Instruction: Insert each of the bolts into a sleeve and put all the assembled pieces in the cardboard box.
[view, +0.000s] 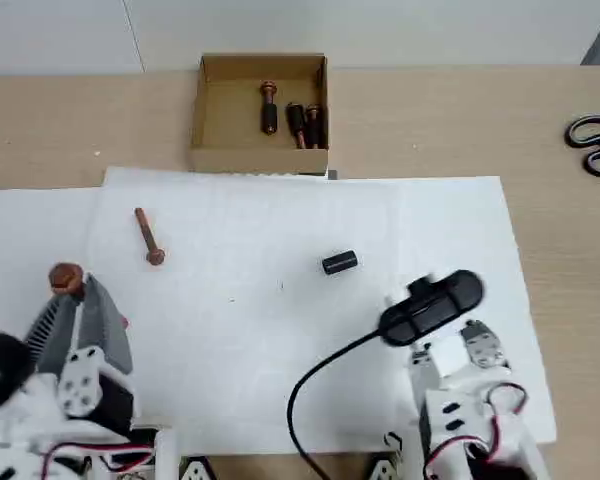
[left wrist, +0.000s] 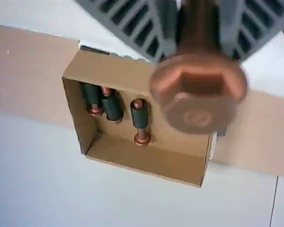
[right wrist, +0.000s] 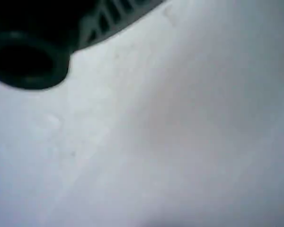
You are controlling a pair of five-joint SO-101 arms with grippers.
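While left pincer [view: 72, 298] grips bolt [view: 66, 278] (by shank), sleeve [view: 340, 263] — on paper [view: 230, 340].

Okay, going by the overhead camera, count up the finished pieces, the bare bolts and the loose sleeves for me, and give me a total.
assembled pieces: 3
bare bolts: 2
loose sleeves: 1
Total: 6

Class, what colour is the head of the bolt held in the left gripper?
Copper-brown; the bolt shows best in the left wrist view.
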